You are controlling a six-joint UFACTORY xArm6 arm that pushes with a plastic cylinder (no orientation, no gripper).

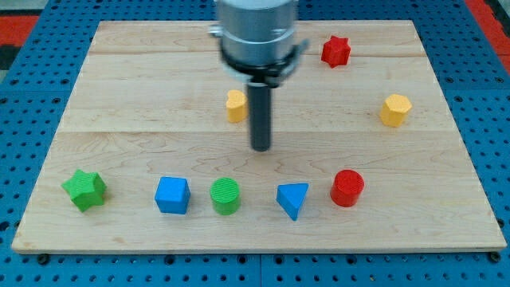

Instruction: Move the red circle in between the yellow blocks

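Observation:
The red circle [347, 188] stands near the view's bottom right on the wooden board [159, 88]. One yellow block [236, 105] lies near the middle, partly hidden behind the rod. The other yellow block, a hexagon [395, 110], lies at the view's right. My tip [261, 147] is down on the board just right of and below the middle yellow block, and well up and left of the red circle. It touches no block.
A red star [336, 51] lies at the view's top right. Along the bottom lie a green star [85, 190], a blue cube [173, 195], a green cylinder [225, 196] and a blue triangle [293, 200]. The arm's grey body [256, 32] hangs over the top middle.

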